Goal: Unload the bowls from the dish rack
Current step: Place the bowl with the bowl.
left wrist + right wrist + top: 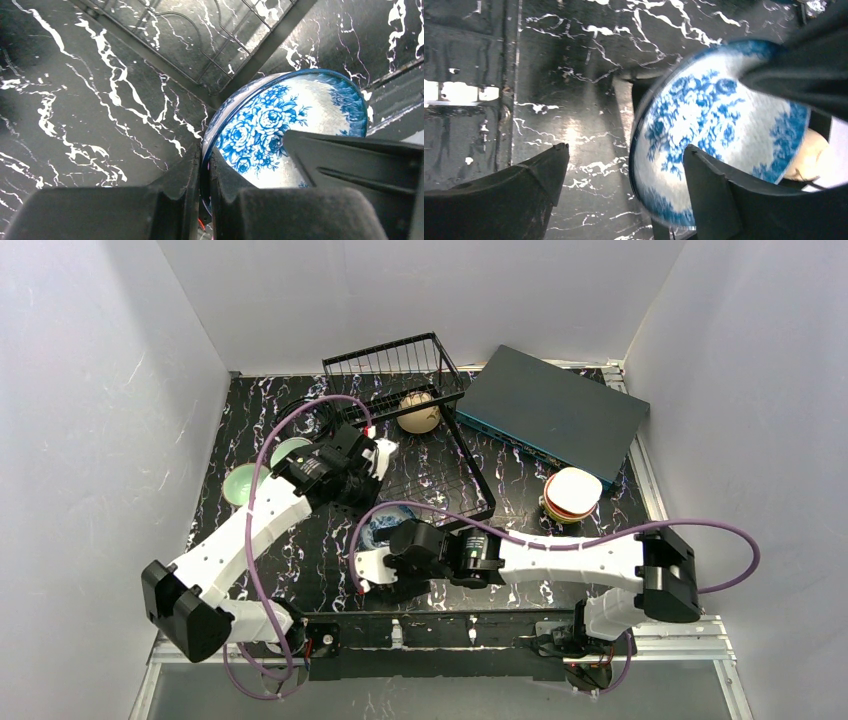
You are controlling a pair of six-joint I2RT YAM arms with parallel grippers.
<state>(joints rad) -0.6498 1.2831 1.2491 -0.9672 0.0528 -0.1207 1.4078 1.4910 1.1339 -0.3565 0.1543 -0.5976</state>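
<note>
I see the left gripper clamping the blue-and-white bowl by its rim, presumably to clear the dish rack. The right gripper gapes alongside.

Blue-and-white floral bowl, black wire dish rack, black white-veined table

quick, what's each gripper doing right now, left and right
left gripper: closed on the rim of the blue-and-white bowl
right gripper: open, holding nothing
</note>
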